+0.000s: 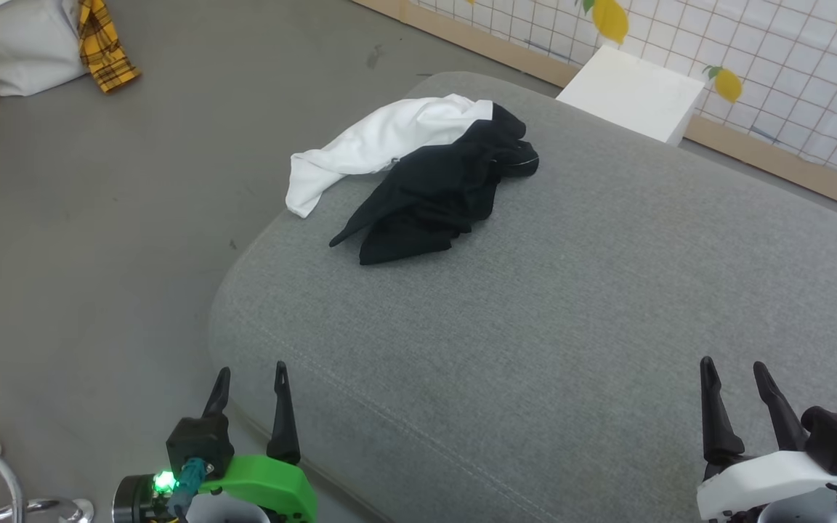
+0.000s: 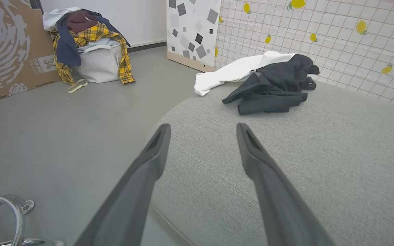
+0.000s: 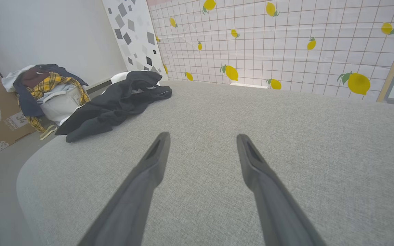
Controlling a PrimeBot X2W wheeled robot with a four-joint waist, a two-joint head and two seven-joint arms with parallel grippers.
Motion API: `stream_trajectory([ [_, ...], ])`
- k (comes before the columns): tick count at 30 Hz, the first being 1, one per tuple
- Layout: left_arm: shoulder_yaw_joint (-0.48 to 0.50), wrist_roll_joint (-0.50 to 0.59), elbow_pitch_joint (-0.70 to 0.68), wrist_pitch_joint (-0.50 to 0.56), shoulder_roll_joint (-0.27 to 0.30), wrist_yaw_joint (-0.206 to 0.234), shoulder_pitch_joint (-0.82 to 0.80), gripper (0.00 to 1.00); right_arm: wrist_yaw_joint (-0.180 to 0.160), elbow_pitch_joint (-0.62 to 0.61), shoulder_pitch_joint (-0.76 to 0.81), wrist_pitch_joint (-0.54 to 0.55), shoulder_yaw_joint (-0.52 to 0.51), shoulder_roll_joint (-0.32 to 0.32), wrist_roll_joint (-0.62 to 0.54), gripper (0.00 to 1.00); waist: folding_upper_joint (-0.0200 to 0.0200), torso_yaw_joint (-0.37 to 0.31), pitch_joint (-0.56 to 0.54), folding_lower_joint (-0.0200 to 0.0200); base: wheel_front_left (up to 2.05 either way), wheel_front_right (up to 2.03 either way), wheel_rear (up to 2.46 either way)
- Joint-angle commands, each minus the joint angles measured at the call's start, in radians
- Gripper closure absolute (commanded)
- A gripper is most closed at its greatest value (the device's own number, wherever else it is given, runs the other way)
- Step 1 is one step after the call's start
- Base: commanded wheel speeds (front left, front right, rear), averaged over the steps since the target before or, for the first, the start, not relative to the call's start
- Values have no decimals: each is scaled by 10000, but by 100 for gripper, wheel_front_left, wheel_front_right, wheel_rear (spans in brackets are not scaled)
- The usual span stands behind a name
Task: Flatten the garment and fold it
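Left gripper [image 1: 252, 367] and right gripper [image 1: 732, 363] are hovering wide and empty; flattening is not yet begun, probably calling for reaching the crumpled garment [image 1: 426, 181].

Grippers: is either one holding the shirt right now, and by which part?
Nothing is held. The left gripper and right gripper are open and empty; the shirt lies crumpled on the cushion, apart from both.

A broad grey upholstered cushion [image 1: 535, 327] with a stitched seam stood on a grey floor [image 1: 99, 218], and a white block [image 1: 629, 91] sat beside its far edge against a gridded wall panel printed with lemons [image 3: 286, 51]. Across the floor, a white bag [image 2: 99, 65] heaped with clothes, a yellow plaid shirt [image 2: 94, 34] draped over it, rested near a printed cardboard box [image 2: 5, 51] and a panel of grey squares [image 2: 192, 27].
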Motion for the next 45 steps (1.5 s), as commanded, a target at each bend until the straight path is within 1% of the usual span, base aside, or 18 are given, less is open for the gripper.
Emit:
stream_trajectory([
  [1,-54,-106,69,-98,54,67,-6,0,-14,57,113,-109,-48,-1,95,0,0,38,39,-1,0,0,0],
  [6,-94,-330,141,-202,65,-11,-329,0,-15,23,-4,-94,-78,-1,88,0,0,-1,206,-1,0,0,0],
  [12,-2,-683,275,-59,299,-504,-1769,0,-15,-323,-272,152,-129,-1,-144,0,0,-528,680,-1,0,0,0],
  [14,-10,-711,481,220,524,-728,-2455,0,-15,-498,-380,259,-163,-1,-236,0,0,-788,897,-1,0,0,0],
  [19,415,-1185,1362,960,1000,-1102,-4527,0,-15,-906,-686,540,-253,-1,-461,0,0,-1636,1567,-1,0,0,0],
  [21,567,-1412,1807,1385,1150,-1219,-5368,0,-15,-1077,-784,651,-301,-1,-566,0,0,-2017,1860,-1,0,0,0],
  [23,793,-1716,2327,1959,1269,-1225,-6136,0,-15,-1274,-879,780,-332,-1,-667,0,0,-2454,2212,-1,0,0,0],
  [29,1352,-2523,3978,3853,1636,-1064,-7962,0,-15,-1828,-1103,1035,-508,-1,-844,0,0,-3747,3311,-1,0,0,0],
  [33,1629,-2959,4761,5113,1800,-780,-8720,0,-15,-2160,-1140,1120,-703,-1,-858,0,0,-4376,4013,-1,0,0,0],
  [38,1687,-3115,5456,6445,1944,-231,-9167,0,-15,-2463,-1084,1159,-916,-1,-859,0,0,-4769,4649,-1,0,0,0],
  [42,1565,-3024,5746,7066,1987,146,-9112,0,-15,-2653,-1061,1149,-1013,-1,-826,0,0,-4891,4942,-1,0,0,0],
  [45,1418,-3034,5910,7288,1781,190,-8990,0,-15,-2769,-1066,1135,-1079,-1,-821,0,0,-4856,5112,-1,0,0,0],
])
